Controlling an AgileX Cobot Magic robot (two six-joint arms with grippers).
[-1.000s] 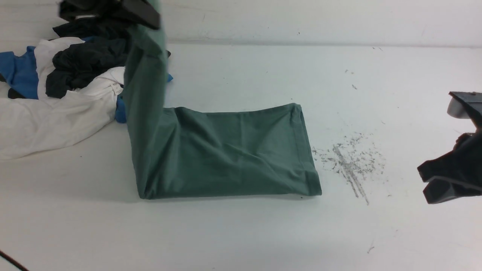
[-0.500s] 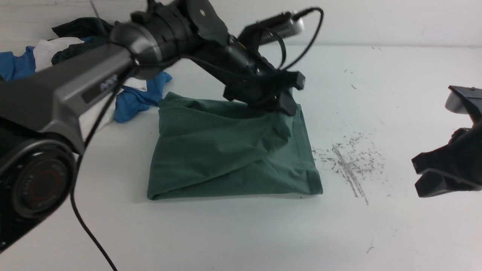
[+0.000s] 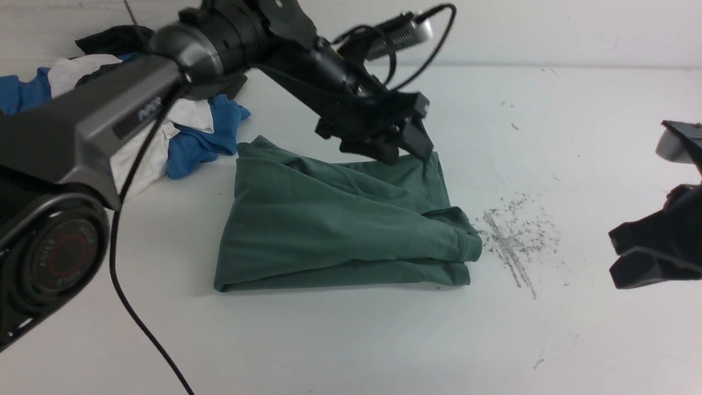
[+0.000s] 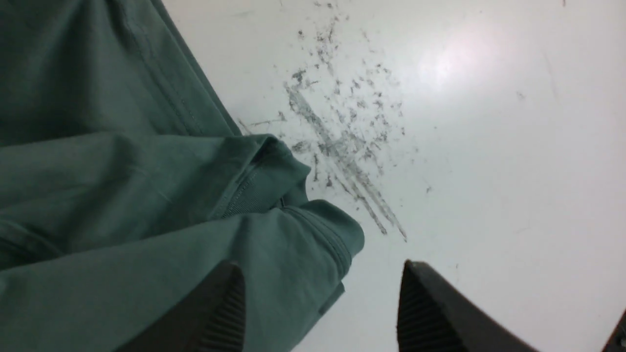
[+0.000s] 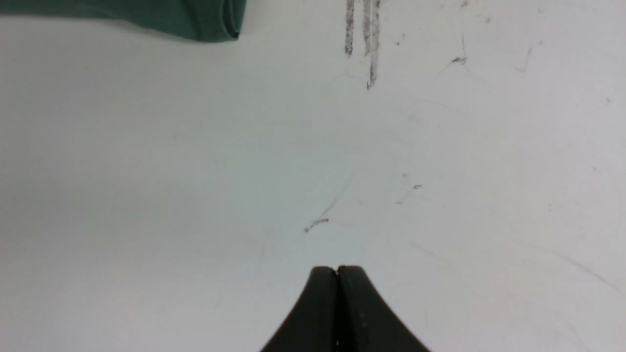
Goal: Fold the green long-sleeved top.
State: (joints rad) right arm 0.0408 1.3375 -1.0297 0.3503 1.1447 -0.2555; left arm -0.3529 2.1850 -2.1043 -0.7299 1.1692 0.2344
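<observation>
The green long-sleeved top (image 3: 340,225) lies folded over itself in the middle of the white table, its upper layer's hem reaching just past the right edge. My left gripper (image 3: 406,153) hovers open over the top's far right corner and holds nothing. In the left wrist view the top (image 4: 122,195) lies below the spread left gripper (image 4: 320,274), one fingertip (image 4: 220,313) over cloth and the other over bare table. My right gripper (image 3: 647,258) hangs shut and empty at the table's right side. In its own view the right gripper (image 5: 337,269) is over bare table, with the top's corner (image 5: 195,19) far off.
A heap of blue, white and dark garments (image 3: 186,131) lies at the back left, partly behind my left arm. Dark scuff marks (image 3: 510,236) stain the table just right of the top. A black cable (image 3: 137,323) hangs across the front left.
My left gripper carried the raised left part of the top over to the right, laid it on the rest and opened, letting it go. The right arm barely moved.
</observation>
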